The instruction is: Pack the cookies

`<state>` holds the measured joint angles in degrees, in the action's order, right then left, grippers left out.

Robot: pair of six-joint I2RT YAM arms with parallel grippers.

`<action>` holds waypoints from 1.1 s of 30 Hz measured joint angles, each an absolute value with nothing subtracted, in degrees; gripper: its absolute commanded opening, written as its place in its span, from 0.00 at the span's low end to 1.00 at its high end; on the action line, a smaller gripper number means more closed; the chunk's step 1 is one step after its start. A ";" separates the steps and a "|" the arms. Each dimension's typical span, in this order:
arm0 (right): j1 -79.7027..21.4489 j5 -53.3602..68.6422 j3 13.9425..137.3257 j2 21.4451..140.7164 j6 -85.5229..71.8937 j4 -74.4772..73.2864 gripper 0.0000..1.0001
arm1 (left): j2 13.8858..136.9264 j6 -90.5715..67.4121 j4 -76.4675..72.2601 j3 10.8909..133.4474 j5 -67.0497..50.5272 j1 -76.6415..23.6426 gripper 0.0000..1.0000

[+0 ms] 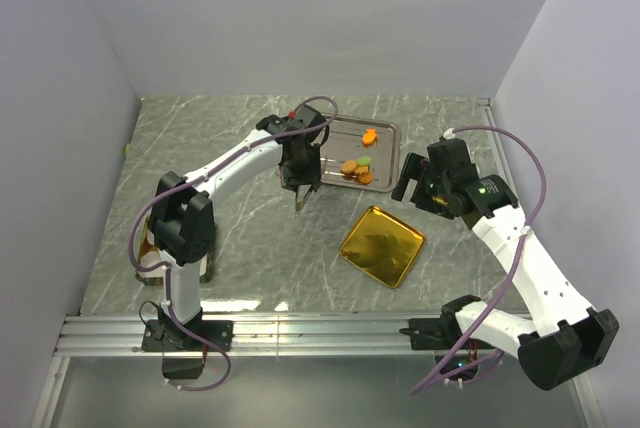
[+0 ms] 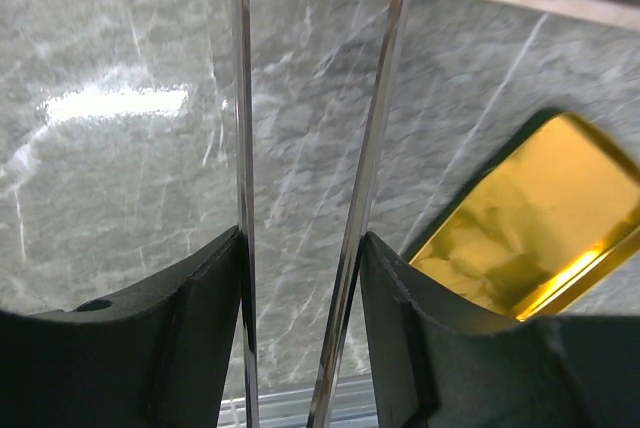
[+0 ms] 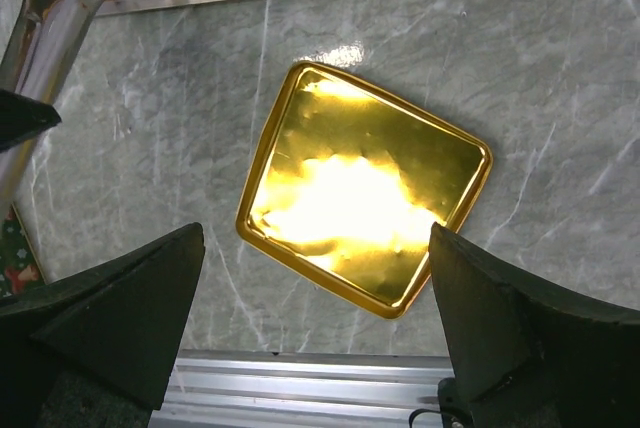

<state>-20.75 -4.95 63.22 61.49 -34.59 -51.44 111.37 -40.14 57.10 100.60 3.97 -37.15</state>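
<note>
Top external view first: the cookies (image 1: 358,168) are all sat in the silver tray (image 1: 388,151) at the far right of the desk (image 1: 250,238). Several orange ones and a green one are bunched by the tray's near edge, and one more orange is off on its own further back. A gold tin (image 1: 382,246) is laid flat on the desk, nearer the arms and apart from the tray, turned corner-on. In the right wrist view a big glare is seen on its shiny inside.

A pair of metal tongs (image 1: 302,196) is clamped between the left fingers (image 2: 190,318). In the left wrist view the two blades (image 2: 243,148) are pinned against the pads with a gap kept between them. The tongs are pointed away from the arms, out over the tray's near edge. Whether the tips are touching anything can't be told.

The right fingers (image 3: 130,298) are spread wide with nothing gripped, and they are held above the desk with the gold tin (image 3: 365,213) framed between them. The slotted tong tips (image 3: 55,8) can be spotted at the top left of that view, over the tray's edge.
</note>
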 measured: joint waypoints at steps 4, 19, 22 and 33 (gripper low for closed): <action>-20.75 -4.93 63.22 61.69 -34.30 -51.70 1.00 | 111.37 -40.34 57.98 99.85 4.93 -37.39 0.53; -20.75 -4.93 63.22 61.76 -33.80 -51.72 1.00 | 110.26 -40.10 58.15 100.03 5.06 -37.58 0.53; -20.75 -4.93 63.22 61.76 -33.82 -51.70 1.00 | 110.43 -40.05 58.17 100.05 4.08 -37.95 0.54; -20.75 -4.93 63.22 61.76 -33.58 -51.70 1.00 | 114.63 -39.86 61.06 106.24 4.80 -38.98 0.55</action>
